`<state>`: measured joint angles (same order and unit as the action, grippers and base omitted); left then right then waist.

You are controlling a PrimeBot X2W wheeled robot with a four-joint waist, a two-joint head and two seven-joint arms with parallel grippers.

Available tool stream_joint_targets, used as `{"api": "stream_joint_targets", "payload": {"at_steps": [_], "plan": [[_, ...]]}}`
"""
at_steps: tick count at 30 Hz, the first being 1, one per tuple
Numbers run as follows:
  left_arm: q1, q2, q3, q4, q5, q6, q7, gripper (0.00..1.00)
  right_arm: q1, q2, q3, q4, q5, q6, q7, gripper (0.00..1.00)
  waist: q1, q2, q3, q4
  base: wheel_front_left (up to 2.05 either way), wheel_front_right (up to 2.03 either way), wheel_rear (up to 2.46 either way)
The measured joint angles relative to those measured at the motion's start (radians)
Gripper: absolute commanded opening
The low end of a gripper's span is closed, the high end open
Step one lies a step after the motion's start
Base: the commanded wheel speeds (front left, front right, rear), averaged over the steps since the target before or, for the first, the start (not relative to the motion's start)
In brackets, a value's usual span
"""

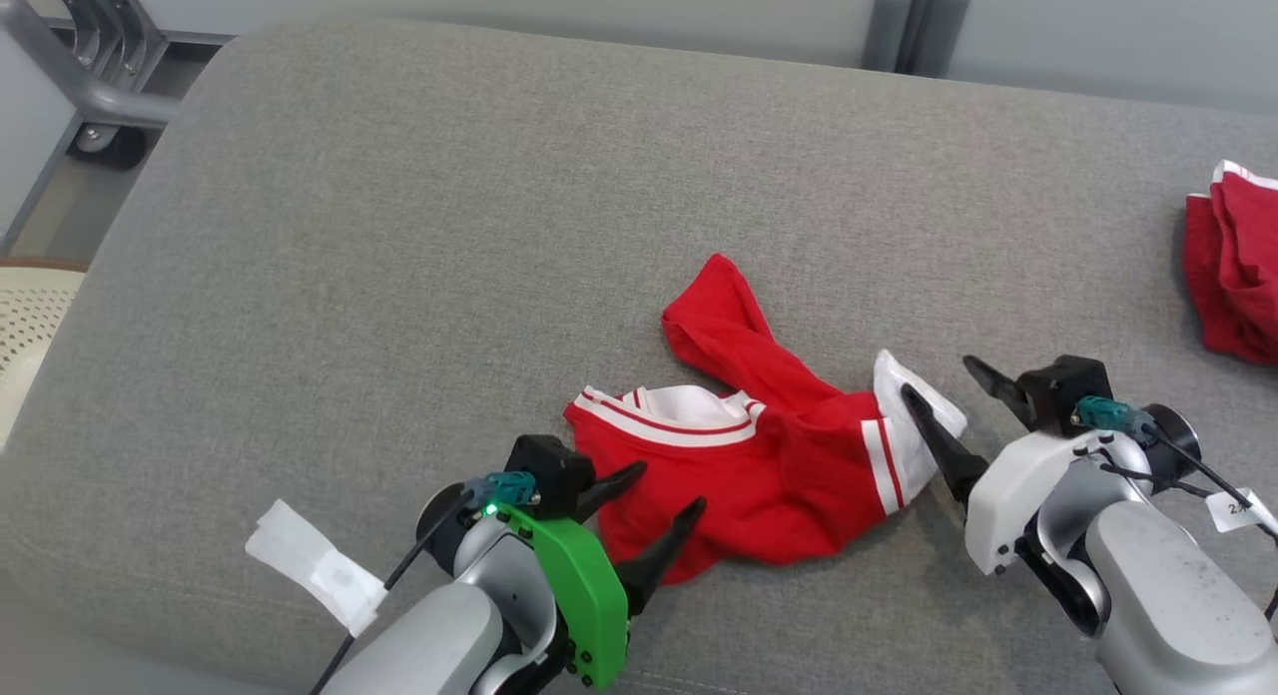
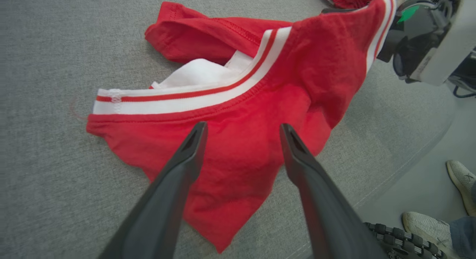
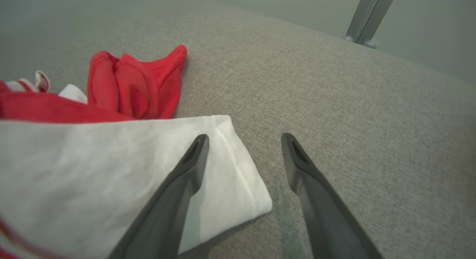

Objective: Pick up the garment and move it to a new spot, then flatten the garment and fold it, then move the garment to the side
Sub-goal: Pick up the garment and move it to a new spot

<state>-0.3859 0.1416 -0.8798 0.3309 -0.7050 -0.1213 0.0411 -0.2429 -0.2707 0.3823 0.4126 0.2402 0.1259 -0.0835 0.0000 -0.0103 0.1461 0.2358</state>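
Garment point(image 1: 759, 465) lies crumpled on the near middle of the grey cushion point(image 1: 399, 226): red shirt, white-and-red striped trim, not yet flattened. Long axis runs roughly left to right across the head view. A striped band sits at the left end, a white sleeve point(image 1: 914, 415) at the right end, and one red sleeve pokes away toward the far side. Left end effector point(image 1: 669, 485) is at the near-left corner with fingers spread wide and nothing between them. In the left wrist view its tips point(image 2: 243, 125) sit over plain red cloth just short of the striped band. Right end effector point(image 1: 939, 375) is at the opposite end, also spread and empty. In the right wrist view point(image 3: 245, 136) its left finger overlies the corner of the white sleeve point(image 3: 111, 169) and its right finger is over bare cushion. Cannot tell from these angles whether that finger rests on the cloth or hangs just above it. Each arm is nearest its own end, so a two-ended pull along the long axis looks like the natural way to flatten it. A second red garment point(image 1: 1233, 266) sits well apart at the far right edge.
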Motion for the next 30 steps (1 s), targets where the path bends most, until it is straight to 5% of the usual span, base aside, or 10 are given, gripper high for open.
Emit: {"api": "stream_joint_targets", "payload": {"at_steps": [13,14,16,30], "plan": [[0.001,0.016,0.036,-0.043,-0.005,0.018,-0.026,1.0,-0.037,-0.041,0.151,0.096,0.133,-0.002,0.147,1.0,0.0,0.0,0.025,0.084,0.0,0.0,0.0],[0.001,0.018,0.038,-0.047,-0.009,0.023,-0.03,1.0,-0.044,-0.044,0.153,0.101,0.142,-0.002,0.157,0.81,0.0,0.0,0.026,0.085,0.0,0.0,0.0],[0.001,0.022,0.042,-0.052,-0.015,0.025,-0.035,1.0,-0.053,-0.047,0.159,0.108,0.158,-0.002,0.17,0.0,0.0,0.0,0.027,0.086,0.0,0.0,0.0],[0.002,0.046,0.098,-0.067,-0.028,0.053,-0.061,1.0,-0.173,-0.098,0.149,0.008,0.238,-0.001,0.136,0.0,0.0,0.0,-0.005,0.056,0.0,0.0,0.0]]}}
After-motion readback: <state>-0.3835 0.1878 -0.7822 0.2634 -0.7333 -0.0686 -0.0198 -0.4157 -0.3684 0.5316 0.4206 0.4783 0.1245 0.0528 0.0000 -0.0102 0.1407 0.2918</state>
